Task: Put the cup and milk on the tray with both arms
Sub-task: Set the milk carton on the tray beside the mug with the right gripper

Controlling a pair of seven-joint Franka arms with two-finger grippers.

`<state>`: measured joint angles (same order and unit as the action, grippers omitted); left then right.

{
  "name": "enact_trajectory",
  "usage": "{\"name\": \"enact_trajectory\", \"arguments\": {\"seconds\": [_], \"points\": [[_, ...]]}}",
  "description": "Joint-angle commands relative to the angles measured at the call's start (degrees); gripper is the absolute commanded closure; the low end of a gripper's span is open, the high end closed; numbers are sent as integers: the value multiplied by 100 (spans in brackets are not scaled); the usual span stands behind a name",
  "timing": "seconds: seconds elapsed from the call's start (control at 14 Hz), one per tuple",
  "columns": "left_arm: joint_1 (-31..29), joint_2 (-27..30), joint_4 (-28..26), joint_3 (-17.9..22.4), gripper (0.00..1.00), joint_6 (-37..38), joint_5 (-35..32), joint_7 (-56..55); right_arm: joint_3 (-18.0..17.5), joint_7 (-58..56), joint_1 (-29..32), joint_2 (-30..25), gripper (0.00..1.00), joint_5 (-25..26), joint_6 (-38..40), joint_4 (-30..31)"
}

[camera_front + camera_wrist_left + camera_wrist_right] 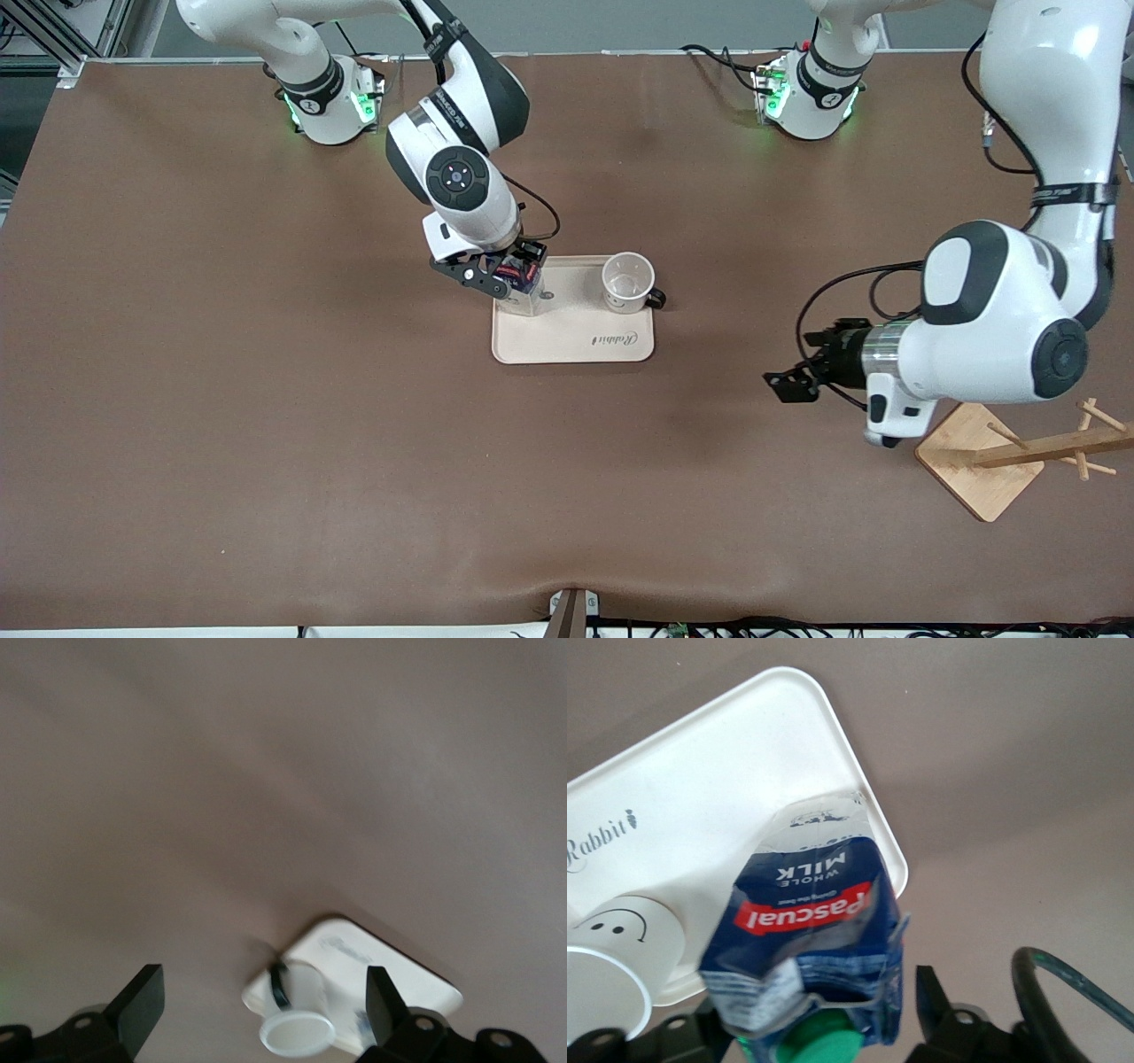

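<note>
Cup on tray. We see right gripper releasing milk, seemingly touching tray. Left gripper wide, moves over bare table.

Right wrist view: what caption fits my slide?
Right gripper releases the milk on the tray, beside the cup.

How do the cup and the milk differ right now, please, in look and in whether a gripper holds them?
The cup is a round white mug with a smiley face; the milk is a dark blue carton with a green cap. The cup stands free, while the right gripper is letting go of the milk. The left gripper moves open over bare table. Both are on the tray, side by side.
</note>
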<state>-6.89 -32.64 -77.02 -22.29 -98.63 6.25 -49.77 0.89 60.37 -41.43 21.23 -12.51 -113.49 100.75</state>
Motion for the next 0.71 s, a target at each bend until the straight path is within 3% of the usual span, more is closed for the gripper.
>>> {"name": "enact_trajectory", "arguments": {"seconds": [0.0,0.14,0.29,0.43,0.5,0.64], "points": [[30,266,-50,-12,0,72,-902,151,87,19,73,74,0,-76,780,-852],[30,442,-50,-21,0,72,-1361,195,95,19,292,92,0,-67,1904,-1634],[13,679,-50,-3,0,81,-1538,606,95,18,616,65,0,-102,2260,-2110],[-171,890,-50,14,0,81,-1644,1178,122,27,994,21,0,-58,3187,-2610],[-242,978,-50,14,0,81,-1705,1275,131,-103,1309,21,0,-67,3497,-2979],[-487,1145,-50,-12,0,98,-1732,1373,148,-1030,1750,-258,0,2,3676,-3106]]}}
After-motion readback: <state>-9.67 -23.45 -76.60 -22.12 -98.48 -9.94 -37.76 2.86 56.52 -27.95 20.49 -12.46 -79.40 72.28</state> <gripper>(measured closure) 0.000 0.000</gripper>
